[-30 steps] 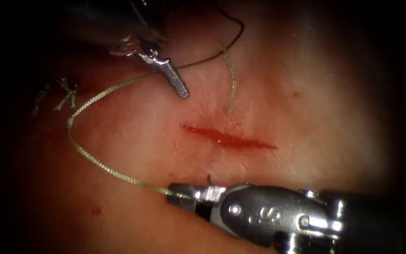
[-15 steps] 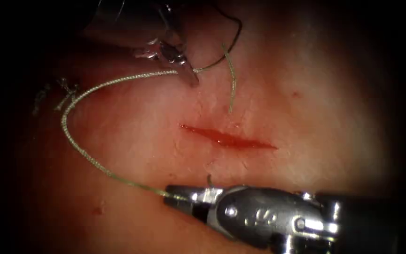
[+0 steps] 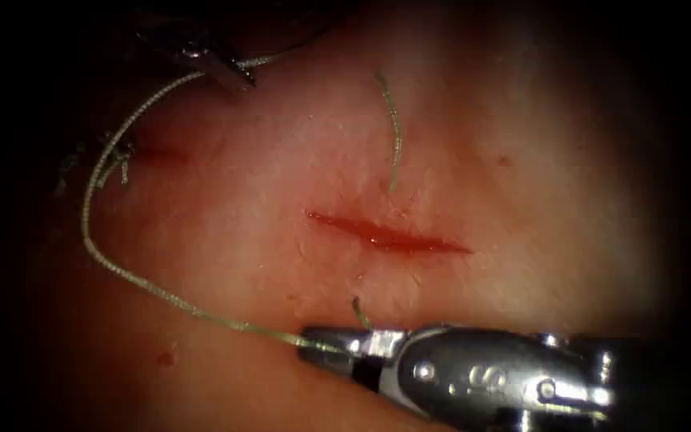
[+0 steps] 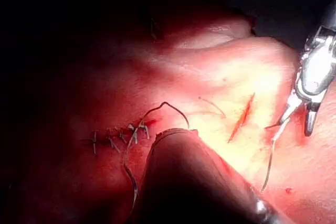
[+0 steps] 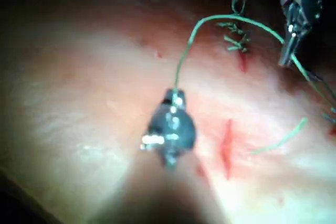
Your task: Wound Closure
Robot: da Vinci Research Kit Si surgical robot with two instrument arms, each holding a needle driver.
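The red cut (image 3: 385,234) lies across the middle of the tissue (image 3: 521,120). My left tool (image 3: 237,78) is far up and left of the cut, jaws shut on the green thread (image 3: 89,240). From there the thread sweeps in a wide loop down the left side to my right tool (image 3: 317,340), which lies below the cut. In the left wrist view the right tool (image 4: 296,124) has its jaws apart, with the thread (image 4: 270,156) running off one jaw. A thread tail (image 3: 393,136) lies above the cut. A short end (image 3: 357,308) sticks up below it.
Several older stitches (image 3: 113,160) with cut ends sit on a closed line at the far left; they also appear as stitches (image 4: 121,137) and stitches (image 5: 233,35). Small red spots (image 3: 165,358) mark the tissue lower left.
The left tool shut on the thread and drew it up and to the left, widening the loop. The right tool shifted slightly right and its jaws have parted.
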